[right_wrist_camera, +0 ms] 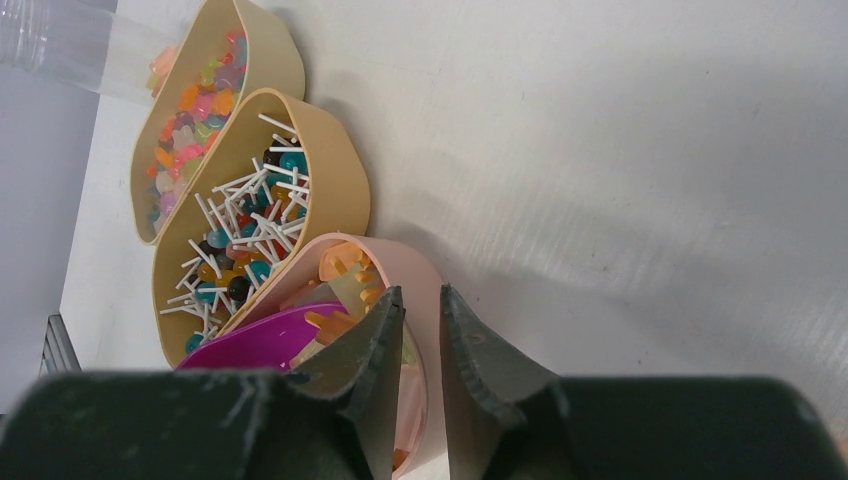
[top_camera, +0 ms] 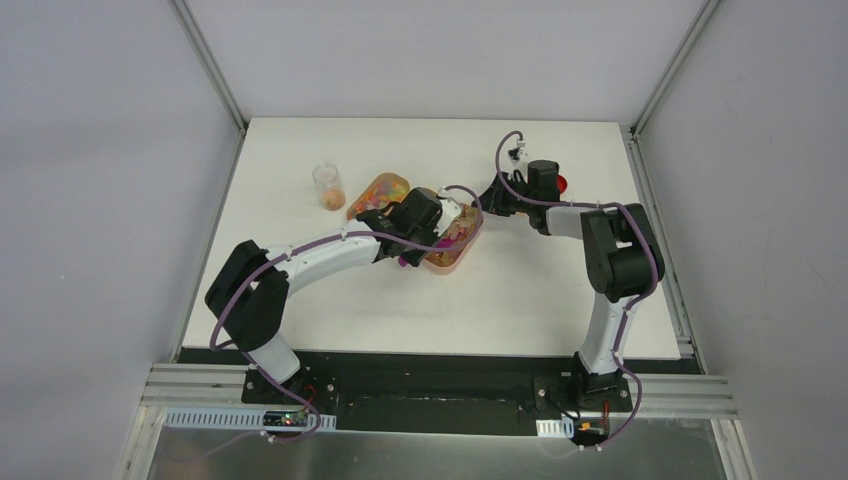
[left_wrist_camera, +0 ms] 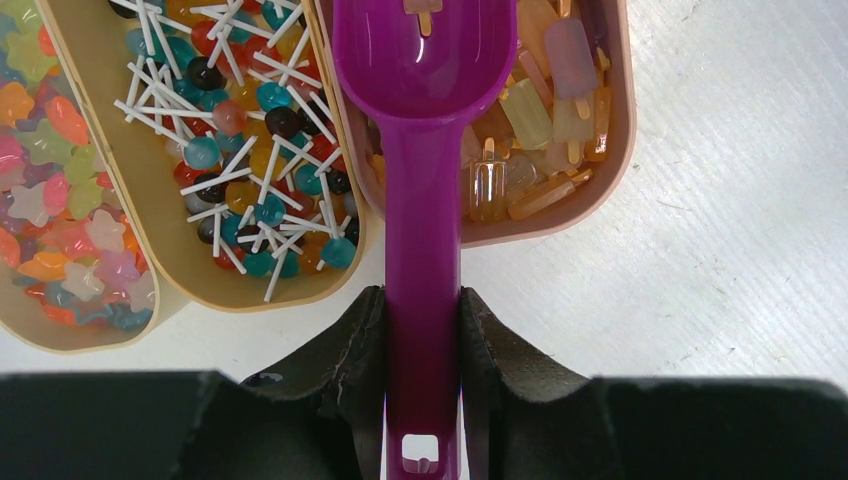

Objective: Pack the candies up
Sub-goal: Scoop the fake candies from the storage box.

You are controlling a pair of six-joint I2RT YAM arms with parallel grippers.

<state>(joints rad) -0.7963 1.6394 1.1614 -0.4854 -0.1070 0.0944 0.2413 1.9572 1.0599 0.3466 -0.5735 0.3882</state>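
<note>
From above we see the left gripper (top_camera: 450,215) over the pink tray (top_camera: 452,258), the right gripper (top_camera: 492,197) at its far edge. Left wrist: jaws clamp the magenta scoop (left_wrist_camera: 423,200), bowl above that tray's candies (left_wrist_camera: 530,110). Right wrist: jaws straddle the tray's rim, barely apart; pinching or not, we cannot tell.

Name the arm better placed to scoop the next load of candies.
Left. The left fingers clamp the magenta scoop, whose bowl sits over the candies in the pink tray. The right fingers only straddle that tray's rim.
</note>
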